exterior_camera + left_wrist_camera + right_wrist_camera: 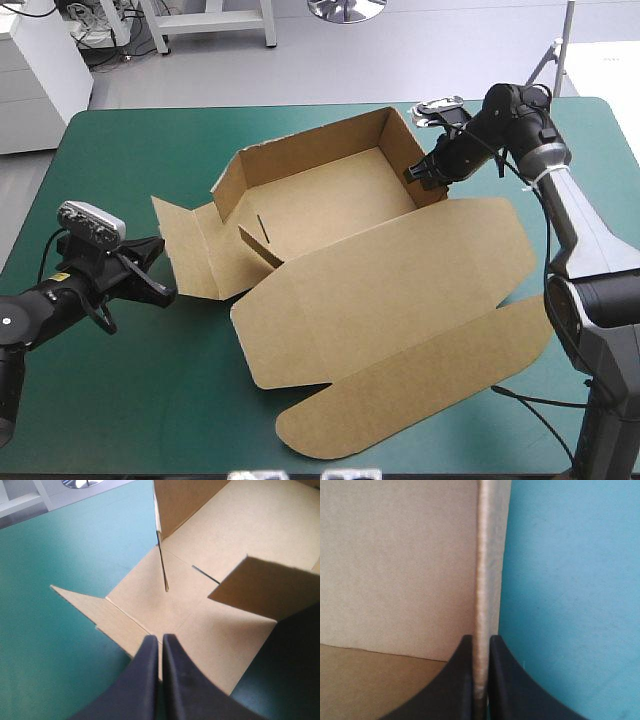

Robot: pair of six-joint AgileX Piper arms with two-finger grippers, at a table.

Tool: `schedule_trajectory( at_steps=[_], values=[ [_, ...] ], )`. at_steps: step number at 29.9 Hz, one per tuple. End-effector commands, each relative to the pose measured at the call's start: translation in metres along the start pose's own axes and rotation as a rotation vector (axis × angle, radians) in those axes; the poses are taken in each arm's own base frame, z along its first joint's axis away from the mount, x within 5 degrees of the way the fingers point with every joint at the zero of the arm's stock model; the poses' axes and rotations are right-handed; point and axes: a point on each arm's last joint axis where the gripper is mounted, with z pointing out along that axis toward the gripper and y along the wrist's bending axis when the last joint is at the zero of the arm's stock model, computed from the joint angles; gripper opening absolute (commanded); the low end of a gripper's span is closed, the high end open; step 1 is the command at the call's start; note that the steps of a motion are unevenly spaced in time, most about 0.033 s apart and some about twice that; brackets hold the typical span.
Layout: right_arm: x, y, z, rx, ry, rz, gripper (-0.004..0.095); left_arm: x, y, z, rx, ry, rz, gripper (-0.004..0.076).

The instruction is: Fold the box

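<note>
Box [330,205]: brown board, mid-worktop [150,400], teal-green cover. Far and right walls upright. Lid [400,290] flat toward the near edge. Left side flap's outer strip bent up off the cover.
Right gripper [480,639]: black fingers clamped on the top edge of the right wall, near its front corner.
Left gripper [161,637]: fingers drawn together, tips at the near edge of the side flap.

Right gripper [481,639]: box [330,200] wall [487,555] between its fingers, box floor beside it. Left gripper [156,639]: flap's raised outer strip between the tips, rest of the flap ahead.
</note>
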Motion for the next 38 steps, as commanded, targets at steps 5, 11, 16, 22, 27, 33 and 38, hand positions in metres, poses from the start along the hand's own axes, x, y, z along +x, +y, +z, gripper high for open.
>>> schedule_trajectory(
  at_steps=[5, 11, 16, 22, 27, 33, 38],
  values=[
    [0.005, 0.024, -0.114, 0.112, -0.212, -0.048, -0.0017, -0.02, 0.007, -0.008, -0.078, -0.147, -0.101, 0.0014],
    [0.018, 0.042, -0.164, 0.155, -0.313, -0.103, -0.0017, -0.022, 0.009, -0.008, -0.093, -0.167, -0.163, 0.0006],
    [0.032, 0.045, -0.2, 0.205, -0.382, -0.098, -0.0017, -0.022, 0.016, -0.009, -0.149, -0.192, -0.234, 0.0006],
    [0.048, 0.04, -0.232, 0.237, -0.454, -0.061, -0.0017, -0.014, 0.033, 0.001, -0.16, -0.173, -0.369, 0.0006],
    [0.054, 0.048, -0.246, 0.227, -0.495, -0.071, -0.0017, -0.003, 0.042, 0.023, -0.109, -0.102, -0.435, 0.0006],
    [0.05, 0.069, -0.251, 0.026, -0.577, -0.13, -0.0017, 0.012, 0.049, 0.049, -0.041, -0.02, -0.474, 0.0006],
    [0.05, 0.073, -0.251, -0.015, -0.592, -0.132, -0.0017, 0.01, 0.045, 0.06, 0.085, -0.066, -0.5, 0.0006]
  ],
)
